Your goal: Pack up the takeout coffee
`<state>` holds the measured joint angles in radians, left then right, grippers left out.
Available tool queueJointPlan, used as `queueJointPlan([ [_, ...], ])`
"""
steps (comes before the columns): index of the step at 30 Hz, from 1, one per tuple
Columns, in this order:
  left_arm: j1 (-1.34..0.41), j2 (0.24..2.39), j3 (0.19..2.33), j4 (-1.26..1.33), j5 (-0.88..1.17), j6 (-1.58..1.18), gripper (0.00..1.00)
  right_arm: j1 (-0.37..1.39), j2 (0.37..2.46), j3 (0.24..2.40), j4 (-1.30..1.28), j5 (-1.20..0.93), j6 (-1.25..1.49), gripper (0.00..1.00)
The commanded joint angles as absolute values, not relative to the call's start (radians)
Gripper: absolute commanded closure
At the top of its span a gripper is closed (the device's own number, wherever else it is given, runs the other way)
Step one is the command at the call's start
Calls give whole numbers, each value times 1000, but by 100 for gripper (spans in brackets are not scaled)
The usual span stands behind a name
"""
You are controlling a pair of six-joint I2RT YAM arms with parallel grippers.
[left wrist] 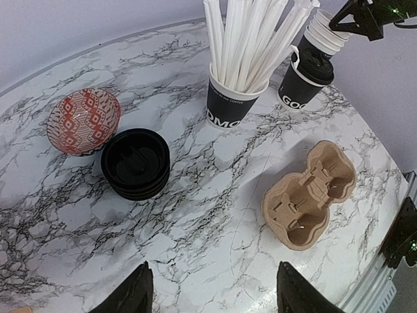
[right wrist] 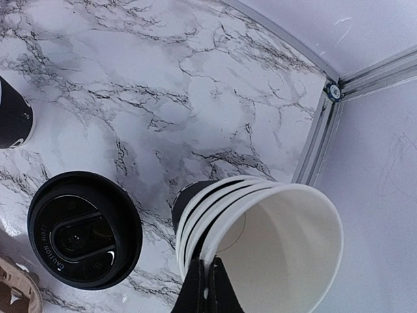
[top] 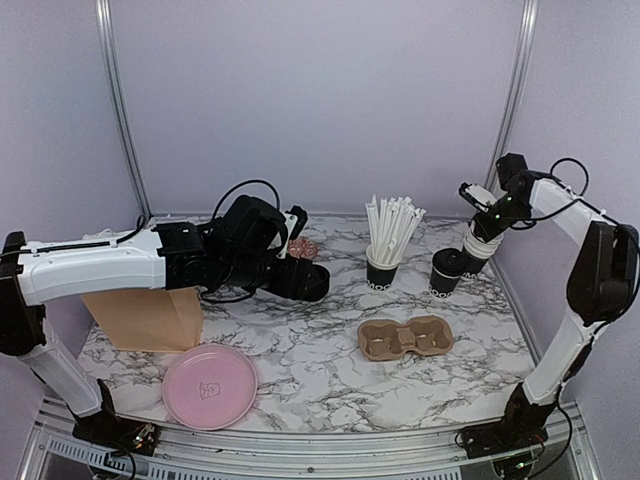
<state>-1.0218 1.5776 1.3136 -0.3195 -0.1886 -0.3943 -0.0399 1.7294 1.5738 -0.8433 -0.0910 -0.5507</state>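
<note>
A lidded takeout coffee cup (top: 447, 272) stands at the back right, black with a round black lid (right wrist: 85, 228). Right beside it is a tilted stack of black paper cups (right wrist: 260, 241) with cream-white insides. My right gripper (right wrist: 212, 287) is shut on the rim of the stack's top cup. A stack of black lids (left wrist: 135, 163) lies mid-table. My left gripper (left wrist: 215, 297) hovers open over bare marble near those lids, with nothing between its fingers. The stack also shows under the right gripper in the top view (top: 480, 240).
A black cup of tall white straws (top: 383, 265) stands left of the lidded cup. A brown two-hole carrier (top: 405, 337) lies in front of them. A red patterned bowl (left wrist: 83, 120), a pink plate (top: 210, 385) and a brown paper bag (top: 150, 315) sit to the left.
</note>
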Motion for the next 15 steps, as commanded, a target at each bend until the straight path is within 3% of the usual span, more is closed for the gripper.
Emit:
queueJointPlan([
  [1,-1015,1603,1345,-330,-166,-366,35,-46,1697,1632,-846,-94,-558,100],
  [15,-1015,1587,1338,-335,-167,-373,36,-53,1717,1702,-904,-47,-578,100],
])
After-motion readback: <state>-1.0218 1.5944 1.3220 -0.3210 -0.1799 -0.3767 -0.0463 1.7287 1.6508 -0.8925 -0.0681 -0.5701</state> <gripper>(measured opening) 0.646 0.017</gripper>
